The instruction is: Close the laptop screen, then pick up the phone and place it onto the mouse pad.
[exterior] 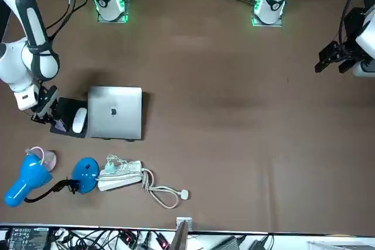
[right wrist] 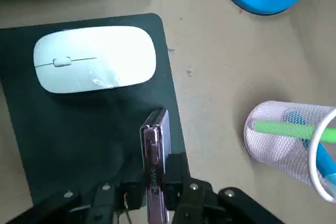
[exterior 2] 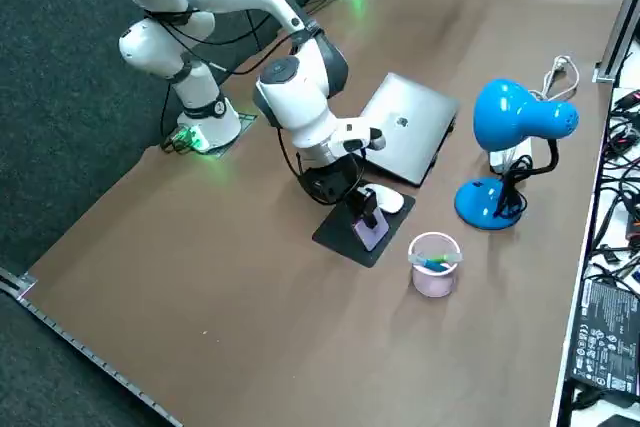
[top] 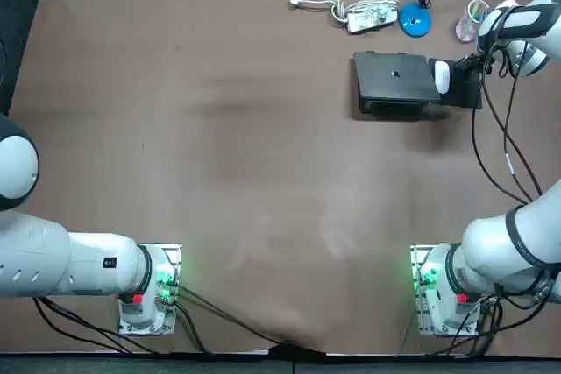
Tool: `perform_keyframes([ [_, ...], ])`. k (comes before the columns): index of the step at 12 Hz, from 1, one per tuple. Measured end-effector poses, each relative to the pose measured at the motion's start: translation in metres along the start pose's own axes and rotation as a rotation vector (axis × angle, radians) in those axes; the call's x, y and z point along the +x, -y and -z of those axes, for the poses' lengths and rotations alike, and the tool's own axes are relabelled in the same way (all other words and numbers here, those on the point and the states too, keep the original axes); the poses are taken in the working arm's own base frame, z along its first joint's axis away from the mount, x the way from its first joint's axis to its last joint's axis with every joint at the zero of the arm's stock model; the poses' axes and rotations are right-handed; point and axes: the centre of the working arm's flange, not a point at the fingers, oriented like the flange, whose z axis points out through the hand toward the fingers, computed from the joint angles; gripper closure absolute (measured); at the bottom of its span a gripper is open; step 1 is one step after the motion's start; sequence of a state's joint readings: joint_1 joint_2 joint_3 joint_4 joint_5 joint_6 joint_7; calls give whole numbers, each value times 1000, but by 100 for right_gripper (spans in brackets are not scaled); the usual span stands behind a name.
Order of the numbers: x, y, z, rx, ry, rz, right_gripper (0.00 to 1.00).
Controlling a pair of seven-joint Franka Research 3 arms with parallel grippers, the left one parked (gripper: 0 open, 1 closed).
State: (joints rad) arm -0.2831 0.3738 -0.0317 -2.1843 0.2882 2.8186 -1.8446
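- Laptop (exterior 2: 405, 127): lid still partly open, logo up. The first step appears not fully done.
- Mouse pad (right wrist: 63, 140): dark mat just beside the laptop. It is the target surface.
- Mouse (right wrist: 94, 59): white, on the half of the pad nearer the laptop, so the other half is bare for the phone.
- Phone (right wrist: 153, 156): held on edge over the bare part of the pad, close beside the mouse. It is probably held this way because the broad faces give the fingers purchase. Whether its lower edge touches the pad is unclear.
- Right gripper (right wrist: 155, 182): clamped on the phone's two faces, low over the pad. In my judgement it is placed to set the phone down.
- Pen cup (right wrist: 289, 140) and blue lamp (exterior 2: 515, 122): stand off the pad and clear of the drop spot.
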Motion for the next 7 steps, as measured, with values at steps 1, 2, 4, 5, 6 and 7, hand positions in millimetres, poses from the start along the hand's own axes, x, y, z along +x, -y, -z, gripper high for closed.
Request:
perform_keyframes([
  [1,0,0,0,0,0,0,78],
  [2,0,0,0,0,0,1,78],
  [4,0,1,0,2,0,3,77],
  [5,1,2,-1,10,-3,4,72],
  [6,1,4,-3,31,-8,4,62],
  [7,2,6,-4,52,-15,5,51],
])
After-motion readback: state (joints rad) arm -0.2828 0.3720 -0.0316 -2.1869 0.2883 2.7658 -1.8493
